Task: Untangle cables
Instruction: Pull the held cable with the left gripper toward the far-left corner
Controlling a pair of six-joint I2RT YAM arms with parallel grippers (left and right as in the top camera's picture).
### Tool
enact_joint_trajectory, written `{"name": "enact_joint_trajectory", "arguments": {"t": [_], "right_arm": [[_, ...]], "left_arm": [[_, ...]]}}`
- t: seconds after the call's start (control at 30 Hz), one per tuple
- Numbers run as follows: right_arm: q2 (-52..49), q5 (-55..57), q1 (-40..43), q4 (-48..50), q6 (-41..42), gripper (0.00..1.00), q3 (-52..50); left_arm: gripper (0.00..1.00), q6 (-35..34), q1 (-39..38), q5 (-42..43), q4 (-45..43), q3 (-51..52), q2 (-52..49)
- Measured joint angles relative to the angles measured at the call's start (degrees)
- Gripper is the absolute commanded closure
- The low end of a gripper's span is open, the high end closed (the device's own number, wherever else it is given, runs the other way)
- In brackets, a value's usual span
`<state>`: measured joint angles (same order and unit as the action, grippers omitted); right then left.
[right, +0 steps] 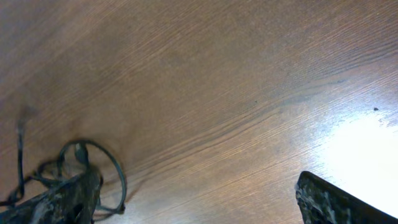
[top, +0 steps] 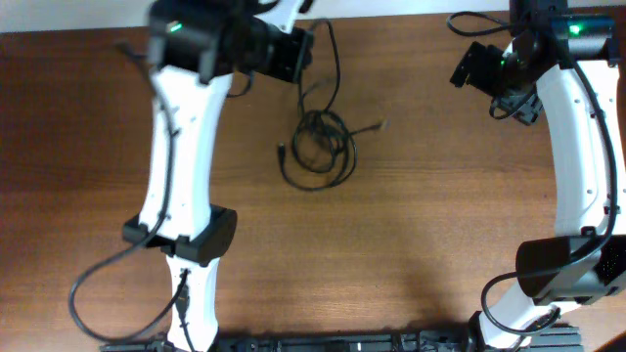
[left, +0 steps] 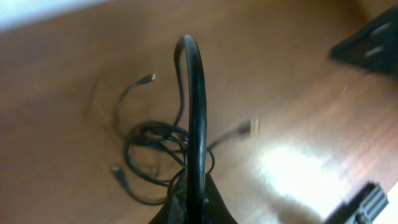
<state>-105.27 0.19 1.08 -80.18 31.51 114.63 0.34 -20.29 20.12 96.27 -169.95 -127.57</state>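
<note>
- The cables [top: 318, 147] lie in a loose knot of black loops near the middle of the table [top: 440, 215], a little toward its far side.
- One strand climbs out of the knot, arches over and runs into the left gripper [top: 296, 54], which hangs just beyond the knot.
- From the left wrist, that strand stands up as a tall hoop straight out of the left gripper [left: 193, 208]. The fingers there are pinched together on it, so that gripper is clenched on the cables.
- In the same view the rest of the cables [left: 155, 149] rest flat on the wood, with three plug tips poking out of the tangle: one up left [left: 149, 78], one off to the right [left: 252, 124] and one low left [left: 116, 169].
- The right gripper [top: 471, 66] is well off to the other side, apart from the knot and touching nothing.
- Its wrist view shows the two fingers spread wide, so the right gripper [right: 196, 186] is released, with bare wood between them.
- A few cable loops [right: 102, 162] show beside its left-hand finger [right: 62, 199]. I cannot tell whether they touch.
</note>
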Motion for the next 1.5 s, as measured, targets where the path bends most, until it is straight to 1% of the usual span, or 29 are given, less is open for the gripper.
{"name": "enact_joint_trajectory", "arguments": {"t": [0.03,0.07,0.2,0.33,0.43,0.5,0.53,0.6,0.67,0.7,0.77,0.83,0.87,0.9,0.97,1.03,1.1,1.2,1.27,1.33,1.4,1.5], "right_arm": [[0.0,0.0,0.0,0.0,0.0,0.02,0.0],[0.0,0.0,0.0,0.0,0.0,0.02,0.0],[0.0,0.0,0.0,0.0,0.0,0.02,0.0],[0.0,0.0,0.0,0.0,0.0,0.02,0.0],[0.0,0.0,0.0,0.0,0.0,0.02,0.0],[0.0,0.0,0.0,0.0,0.0,0.02,0.0],[0.0,0.0,0.0,0.0,0.0,0.02,0.0],[0.0,0.0,0.0,0.0,0.0,0.02,0.0],[0.0,0.0,0.0,0.0,0.0,0.02,0.0],[0.0,0.0,0.0,0.0,0.0,0.01,0.0],[0.0,0.0,0.0,0.0,0.0,0.02,0.0],[0.0,0.0,0.0,0.0,0.0,0.02,0.0],[0.0,0.0,0.0,0.0,0.0,0.02,0.0],[0.0,0.0,0.0,0.0,0.0,0.01,0.0],[0.0,0.0,0.0,0.0,0.0,0.02,0.0],[0.0,0.0,0.0,0.1,0.0,0.02,0.0],[0.0,0.0,0.0,0.1,0.0,0.02,0.0],[0.0,0.0,0.0,0.0,0.0,0.02,0.0],[0.0,0.0,0.0,0.0,0.0,0.02,0.0],[0.0,0.0,0.0,0.1,0.0,0.02,0.0],[0.0,0.0,0.0,0.0,0.0,0.02,0.0],[0.0,0.0,0.0,0.0,0.0,0.02,0.0]], "left_arm": [[1.00,0.0,0.7,0.0,-0.4,-4.7,0.5],[1.00,-0.2,1.5,0.0,-2.0,-7.1,1.5],[1.00,-3.3,6.4,0.4,-11.6,-8.8,9.2],[1.00,-4.5,6.8,0.1,-12.8,-9.1,13.1],[1.00,-4.7,6.8,-3.8,-9.9,-8.2,13.4],[1.00,-5.1,6.8,-5.6,-12.2,-6.6,13.3],[1.00,-6.2,6.8,-5.6,-15.1,-6.6,13.3],[1.00,-10.8,7.4,-1.2,-24.0,-6.5,13.6],[1.00,-15.0,8.7,2.6,-30.2,-6.5,14.2],[1.00,-17.8,10.8,4.7,-32.3,-6.5,15.9],[1.00,-19.3,11.7,3.3,-31.4,-6.7,18.3],[1.00,-19.9,11.6,-1.9,-28.8,-7.1,19.5],[1.00,-20.2,11.7,-9.6,-28.2,-7.1,19.1],[1.00,-20.4,11.7,-13.1,-28.2,-6.9,18.6],[1.00,-20.5,11.7,-27.6,-28.4,-5.8,16.3],[1.00,-20.8,11.8,-36.4,-30.8,-3.9,13.6],[1.00,-21.0,12.7,-43.0,-36.9,-1.2,10.2],[1.00,-21.0,17.7,-48.1,-45.1,3.7,5.2],[0.99,-21.0,22.1,-49.5,-47.9,6.6,1.2],[0.99,-21.0,25.8,-49.7,-49.3,7.9,-2.9],[0.94,-21.0,30.0,-50.0,-49.0,8.3,-7.4],[0.94,-21.1,36.1,-50.3,-48.5,9.1,-14.6]]}}
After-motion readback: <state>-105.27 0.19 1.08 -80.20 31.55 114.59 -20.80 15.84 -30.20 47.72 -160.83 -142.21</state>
